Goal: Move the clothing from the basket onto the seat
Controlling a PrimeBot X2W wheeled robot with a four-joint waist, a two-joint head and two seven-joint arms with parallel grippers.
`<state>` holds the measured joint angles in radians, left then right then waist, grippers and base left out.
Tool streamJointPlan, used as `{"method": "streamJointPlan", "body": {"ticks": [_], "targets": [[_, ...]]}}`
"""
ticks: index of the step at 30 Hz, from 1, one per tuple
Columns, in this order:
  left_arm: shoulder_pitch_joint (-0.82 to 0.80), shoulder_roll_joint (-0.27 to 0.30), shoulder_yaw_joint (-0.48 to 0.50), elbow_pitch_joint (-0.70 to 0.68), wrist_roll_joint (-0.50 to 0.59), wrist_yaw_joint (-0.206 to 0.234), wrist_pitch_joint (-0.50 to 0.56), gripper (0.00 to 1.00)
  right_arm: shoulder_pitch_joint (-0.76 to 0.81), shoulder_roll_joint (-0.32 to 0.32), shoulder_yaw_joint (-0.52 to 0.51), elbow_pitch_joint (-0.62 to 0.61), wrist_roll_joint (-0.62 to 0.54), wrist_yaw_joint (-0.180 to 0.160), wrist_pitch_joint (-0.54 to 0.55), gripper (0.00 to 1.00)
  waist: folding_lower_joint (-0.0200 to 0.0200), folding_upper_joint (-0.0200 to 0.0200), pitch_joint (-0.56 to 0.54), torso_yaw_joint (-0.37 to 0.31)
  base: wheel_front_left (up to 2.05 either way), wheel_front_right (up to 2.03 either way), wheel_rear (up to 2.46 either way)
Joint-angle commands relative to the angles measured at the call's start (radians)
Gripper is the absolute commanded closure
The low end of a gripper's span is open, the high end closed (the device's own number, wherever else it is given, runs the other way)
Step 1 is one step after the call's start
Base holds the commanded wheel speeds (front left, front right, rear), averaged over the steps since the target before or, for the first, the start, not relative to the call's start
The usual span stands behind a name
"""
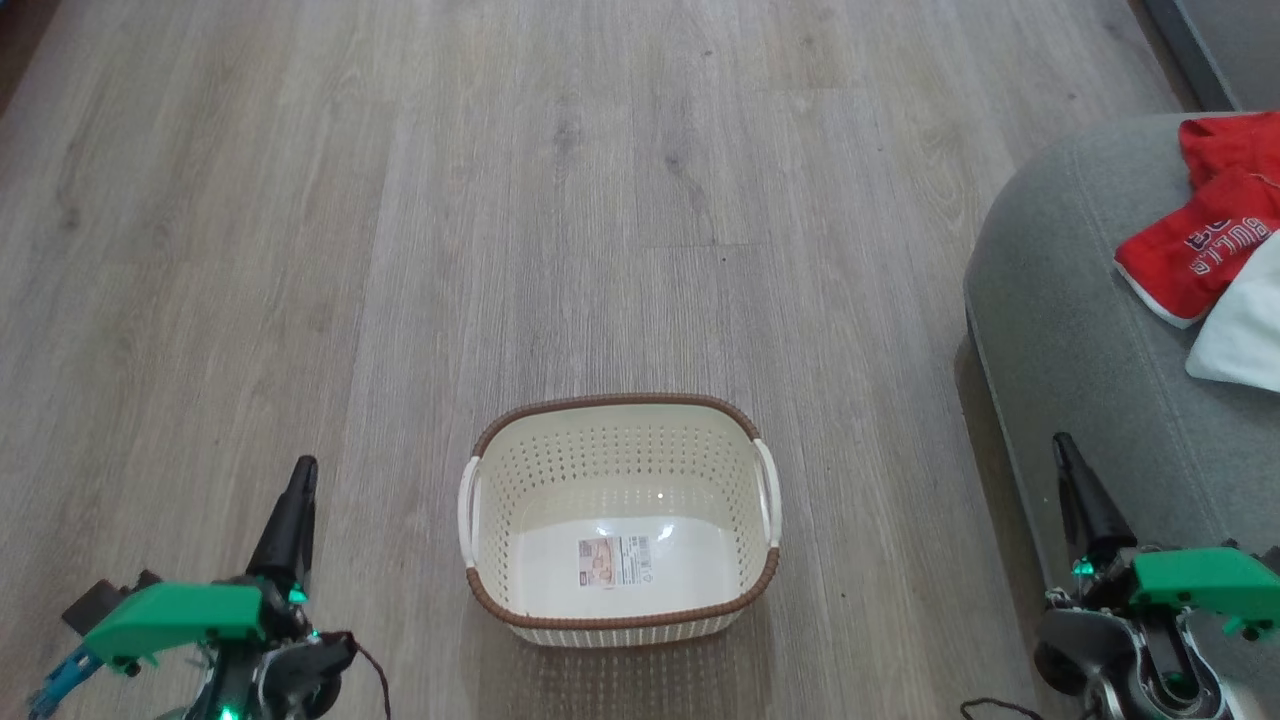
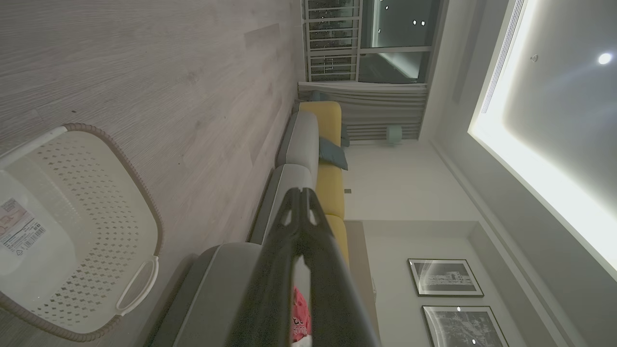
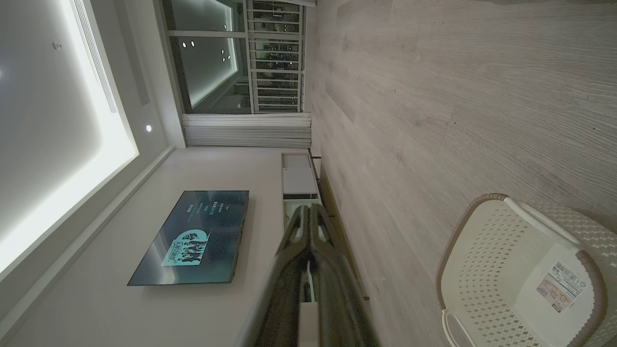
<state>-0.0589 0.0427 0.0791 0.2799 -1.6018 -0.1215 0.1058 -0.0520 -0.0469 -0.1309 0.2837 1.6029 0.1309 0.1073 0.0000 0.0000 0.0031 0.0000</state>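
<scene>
The cream basket [image 1: 620, 440] with a brown rim stands on the wood floor straight ahead, holding nothing but its label sticker; it also appears as the basket [image 2: 96, 202] and the basket [image 3: 487, 250] in the wrist views. Red clothing [image 1: 1205, 235] with white lettering lies on the grey seat [image 1: 1070, 330] at the right, and a sliver of the clothing [image 2: 301, 318] peeks past the left fingers. My left gripper [image 1: 303, 468] is shut with nothing in it, left of the basket. My right gripper [image 1: 1061, 442] is shut and holds nothing, in front of the seat's near edge.
A white cloth [image 1: 1245, 330] lies on the seat beside the red garments. A grey and yellow sofa [image 2: 313, 144] runs along the far side. A wall television [image 3: 193, 238] and a low cabinet [image 3: 299, 176] stand opposite. Wood floor [image 1: 560, 200] stretches ahead.
</scene>
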Motion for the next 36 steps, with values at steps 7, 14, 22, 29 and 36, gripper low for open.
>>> {"method": "streamJointPlan", "body": {"ticks": [7,14,22,29,36], "targets": [[-0.049,0.008,0.035,-0.035,-0.007,-0.009,0.007,1.0,-0.056,-0.003,0.017,-0.039,0.006,0.0,0.006,1.0,0.0,0.0,0.0,0.0,0.0,0.0,0.0],[-0.049,0.008,0.035,-0.035,-0.007,-0.009,0.007,1.0,-0.056,-0.003,0.017,-0.039,0.006,0.0,0.006,1.0,0.0,0.0,0.0,0.0,0.0,0.0,0.0],[-0.049,0.008,0.035,-0.035,-0.007,-0.009,0.007,1.0,-0.056,-0.003,0.017,-0.039,0.006,0.0,0.006,1.0,0.0,0.0,0.0,0.0,0.0,0.0,0.0],[-0.049,0.008,0.035,-0.035,-0.007,-0.009,0.007,1.0,-0.056,-0.003,0.017,-0.039,0.006,0.0,0.006,1.0,0.0,0.0,0.0,0.0,0.0,0.0,0.0],[-0.049,0.008,0.035,-0.035,-0.007,-0.009,0.007,1.0,-0.056,-0.003,0.017,-0.039,0.006,0.0,0.006,1.0,0.0,0.0,0.0,0.0,0.0,0.0,0.0]]}}
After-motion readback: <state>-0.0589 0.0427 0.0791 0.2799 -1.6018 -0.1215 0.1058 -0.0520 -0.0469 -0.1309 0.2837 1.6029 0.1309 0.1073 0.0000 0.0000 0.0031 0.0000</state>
